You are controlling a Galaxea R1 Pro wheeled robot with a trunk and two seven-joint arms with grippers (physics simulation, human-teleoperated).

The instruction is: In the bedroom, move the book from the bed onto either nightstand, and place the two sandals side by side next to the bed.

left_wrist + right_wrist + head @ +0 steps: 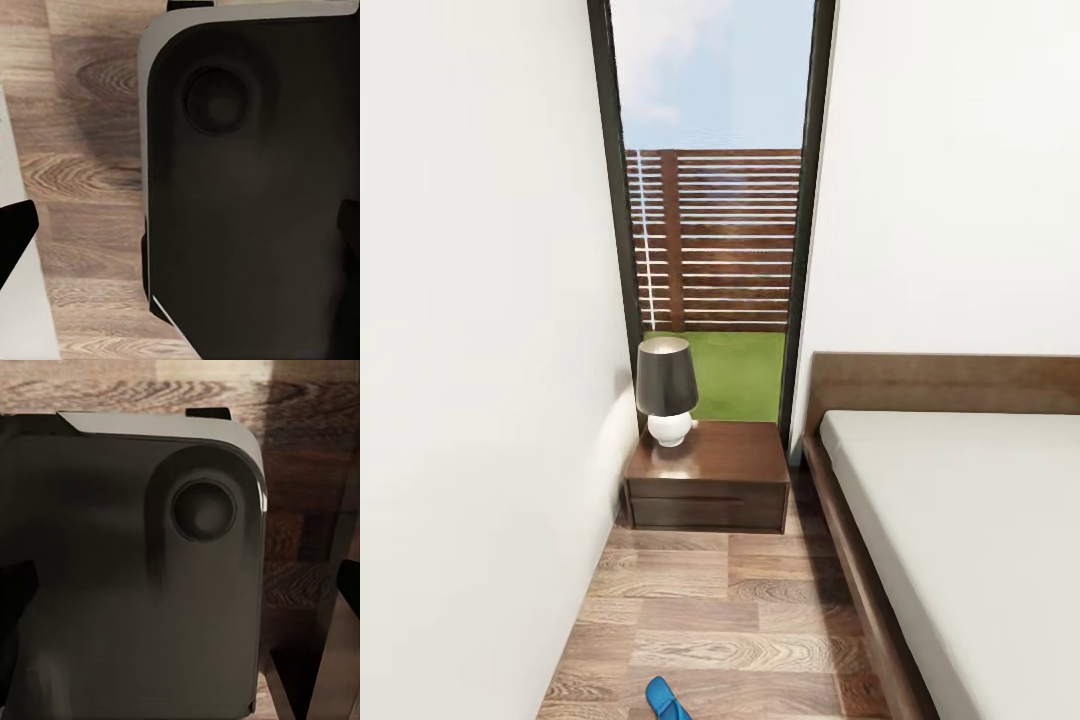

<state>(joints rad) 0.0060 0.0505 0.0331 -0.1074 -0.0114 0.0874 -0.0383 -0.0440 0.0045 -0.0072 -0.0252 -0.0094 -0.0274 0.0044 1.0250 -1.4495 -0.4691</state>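
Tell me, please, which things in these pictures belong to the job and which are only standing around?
Belong to the job:
- nightstand, against the wall beside the bed
- bed, mattress bare where it shows
- one blue sandal, on the floor, cut by the picture's edge

Only standing around:
- lamp on the nightstand
- window
- wooden fence outside

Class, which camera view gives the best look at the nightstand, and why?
The head view. It shows the nightstand whole, against the window, with the lamp on its top and the bed to one side. Both wrist views look down at the robot's dark base and wooden floor instead.
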